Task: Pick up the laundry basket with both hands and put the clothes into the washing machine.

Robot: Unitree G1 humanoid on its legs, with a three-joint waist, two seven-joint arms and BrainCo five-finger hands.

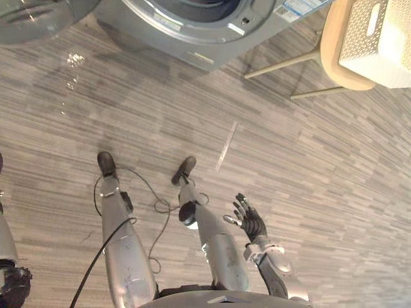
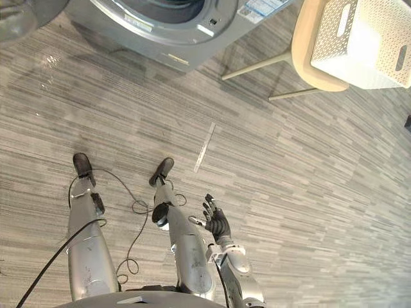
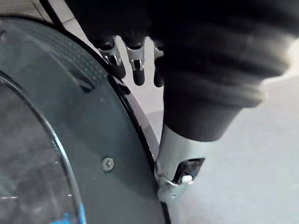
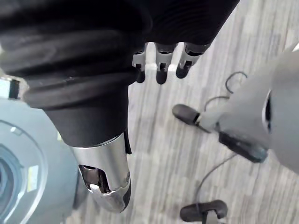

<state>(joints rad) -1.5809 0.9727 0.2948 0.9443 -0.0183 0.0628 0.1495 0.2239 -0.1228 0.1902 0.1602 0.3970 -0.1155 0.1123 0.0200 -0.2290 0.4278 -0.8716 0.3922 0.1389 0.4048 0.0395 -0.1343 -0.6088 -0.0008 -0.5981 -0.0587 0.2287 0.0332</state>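
Observation:
The white perforated laundry basket [image 2: 363, 42] stands on a pale wooden stool [image 2: 307, 45] at the far right; I cannot make out what is in it. The grey washing machine [image 1: 192, 25] is at the far middle, its round dark door [image 1: 32, 19] swung open to the left. My right hand [image 2: 218, 224] hangs low beside me over the floor, fingers straight and open, holding nothing. My left arm [image 1: 13, 285] is at the lower left edge. In the left wrist view the hand's thumb and fingers [image 3: 135, 70] are at the door's [image 3: 70, 140] dark rim. Both hands are far from the basket.
Grey wood-pattern floor [image 1: 308, 167] lies between me and the machine. A short pale tape strip [image 1: 227, 146] lies on it ahead. The stool's thin legs [image 1: 282, 64] reach toward the machine's right corner.

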